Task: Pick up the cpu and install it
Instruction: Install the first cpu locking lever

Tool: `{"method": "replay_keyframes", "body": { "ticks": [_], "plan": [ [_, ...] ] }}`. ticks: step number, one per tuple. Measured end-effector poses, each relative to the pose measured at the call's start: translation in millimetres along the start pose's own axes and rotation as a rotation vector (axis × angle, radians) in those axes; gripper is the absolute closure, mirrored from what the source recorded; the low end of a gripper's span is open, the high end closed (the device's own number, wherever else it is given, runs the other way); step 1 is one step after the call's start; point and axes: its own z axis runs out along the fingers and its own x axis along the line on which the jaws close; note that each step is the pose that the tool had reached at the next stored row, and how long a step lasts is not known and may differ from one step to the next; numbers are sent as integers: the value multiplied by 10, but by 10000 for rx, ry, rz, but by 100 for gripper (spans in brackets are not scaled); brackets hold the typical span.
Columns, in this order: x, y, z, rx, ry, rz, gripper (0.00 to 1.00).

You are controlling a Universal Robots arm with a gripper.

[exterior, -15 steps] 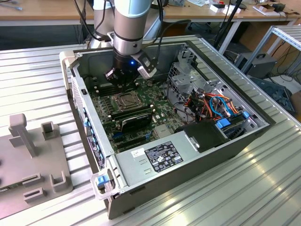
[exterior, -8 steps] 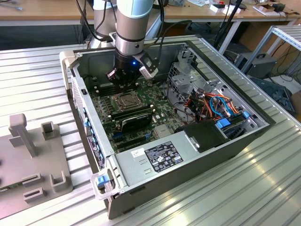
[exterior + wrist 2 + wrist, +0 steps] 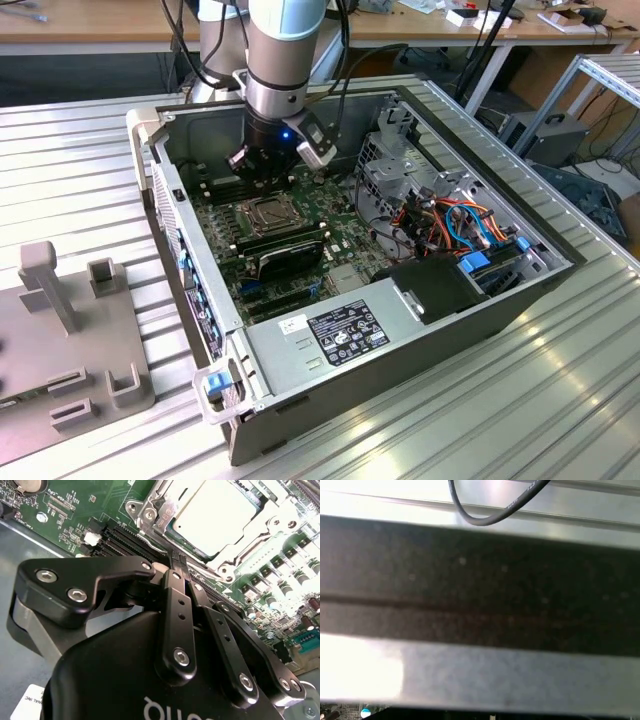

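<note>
The cpu (image 3: 216, 514) is a flat silver-grey square lying in the metal socket frame (image 3: 150, 515) on the green motherboard (image 3: 75, 515). In the exterior view the cpu (image 3: 272, 212) sits near the middle of the board inside the open computer case (image 3: 150, 150). My gripper (image 3: 177, 559) has its black fingers (image 3: 175, 600) pressed together, with nothing visible between them. The tips stand just beside the socket frame's edge, next to the memory slots (image 3: 120, 537). From the exterior view, the gripper (image 3: 266, 172) hangs just behind the socket.
A long black module (image 3: 288, 256) lies in front of the socket. A metal drive cage (image 3: 400, 165), coloured cables (image 3: 450, 222) and the power supply (image 3: 335, 330) fill the case's right and front. A grey fixture (image 3: 60, 330) stands outside. The case wall (image 3: 480, 590) is close by.
</note>
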Motion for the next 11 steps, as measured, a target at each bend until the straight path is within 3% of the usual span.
{"method": "replay_keyframes", "body": {
  "ticks": [11],
  "plan": [
    [3,-8,33,74,9,-3,89]
  ]
}}
